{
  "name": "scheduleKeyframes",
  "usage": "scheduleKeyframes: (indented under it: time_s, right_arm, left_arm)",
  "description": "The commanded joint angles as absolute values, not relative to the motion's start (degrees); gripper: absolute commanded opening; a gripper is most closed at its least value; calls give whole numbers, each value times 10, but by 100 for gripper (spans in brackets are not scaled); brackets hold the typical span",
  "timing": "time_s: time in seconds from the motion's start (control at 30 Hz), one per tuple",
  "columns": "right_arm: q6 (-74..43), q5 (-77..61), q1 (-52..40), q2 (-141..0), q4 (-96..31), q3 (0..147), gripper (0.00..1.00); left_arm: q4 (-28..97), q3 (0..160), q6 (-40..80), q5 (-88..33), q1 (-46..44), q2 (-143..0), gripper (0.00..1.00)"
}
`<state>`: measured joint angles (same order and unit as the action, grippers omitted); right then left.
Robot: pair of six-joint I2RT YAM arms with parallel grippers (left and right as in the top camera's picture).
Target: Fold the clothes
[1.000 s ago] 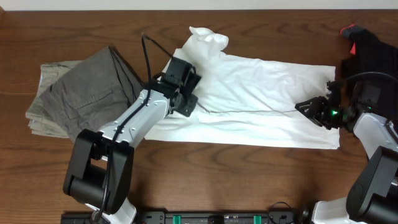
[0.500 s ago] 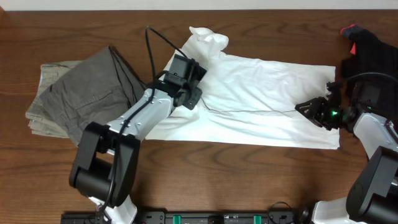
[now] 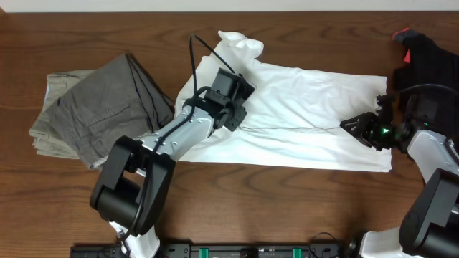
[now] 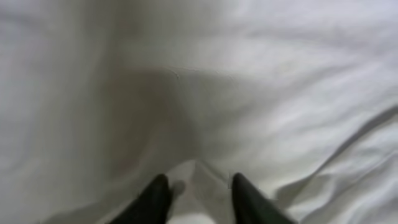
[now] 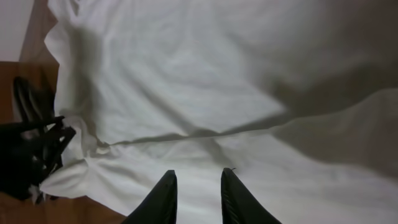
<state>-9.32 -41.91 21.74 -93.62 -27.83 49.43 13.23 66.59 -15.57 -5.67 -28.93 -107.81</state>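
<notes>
Overhead: white T-shirt [image 3: 315,107] lies spread on the table [image 3: 287,208], with the left tool [image 3: 235,116] near its bunched end and the right tool [image 3: 356,126] at the opposite edge. Left wrist: fingers parted, gripping nothing (cloth close beneath). Right wrist: fingers narrowly apart, empty. Advice: pinch both edges squarely and fold with an even crease.

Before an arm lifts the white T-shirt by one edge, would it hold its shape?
Probably not: the white T-shirt lies in soft creases with one corner bunched up, so it should droop. It looks thin, hence likely light. Pushed, it would probably wrinkle on the table rather than slide whole.
</notes>
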Motion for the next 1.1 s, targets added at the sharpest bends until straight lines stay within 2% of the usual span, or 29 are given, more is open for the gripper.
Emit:
scheduleKeyframes:
  time_s: [0.0,0.13,0.2,0.5,0.6,0.63,0.67,1.07]
  right_arm:
    - [-81,-422,217,-929,-280,497,23]
    - [-81,-422,217,-929,-283,497,23]
    - [-81,-422,217,-929,-284,497,24]
    - [-80,-407,217,-929,-286,497,28]
    - [-80,-405,217,-929,-286,497,27]
    - [-80,-404,217,-929,-285,497,28]
    - [-80,-403,217,-929,-286,497,27]
    - [-81,-388,217,-929,-290,497,27]
  left_arm:
    - [149,678,-149,-53,-295,-1075,52]
    - [211,688,-109,-4,-294,-1045,61]
    - [251,689,-88,35,-292,-1027,69]
    - [356,687,-39,50,-263,-985,76]
    - [331,674,-27,47,-253,-998,31]
    - [322,671,-27,45,-250,-1006,9]
    - [312,669,-27,36,-249,-1016,6]
    - [188,669,-29,-26,-251,-1106,6]
